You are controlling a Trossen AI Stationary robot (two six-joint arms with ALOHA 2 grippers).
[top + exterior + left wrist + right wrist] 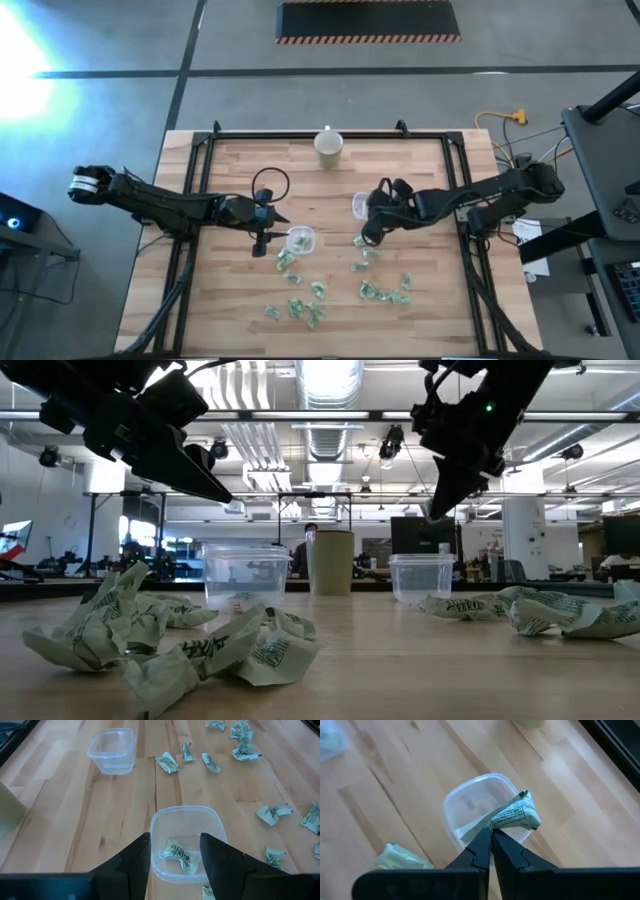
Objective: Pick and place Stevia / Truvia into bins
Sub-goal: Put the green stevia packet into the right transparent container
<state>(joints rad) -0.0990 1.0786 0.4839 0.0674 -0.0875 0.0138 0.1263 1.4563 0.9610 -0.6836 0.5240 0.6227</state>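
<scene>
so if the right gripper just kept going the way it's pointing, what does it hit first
Probably the clear bin right ahead of it: the right gripper, shut on a Stevia packet, points into its open mouth. How far above the rim it sits is unclear.

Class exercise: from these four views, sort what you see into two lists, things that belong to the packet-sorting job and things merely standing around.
Part of the job:
- Stevia packets scattered on the table
- left bin, one packet inside
- right bin
- left claw, open above the left bin
- right claw, shut on a packet

Just standing around:
- cream cup
- yellow cable on the floor
</scene>
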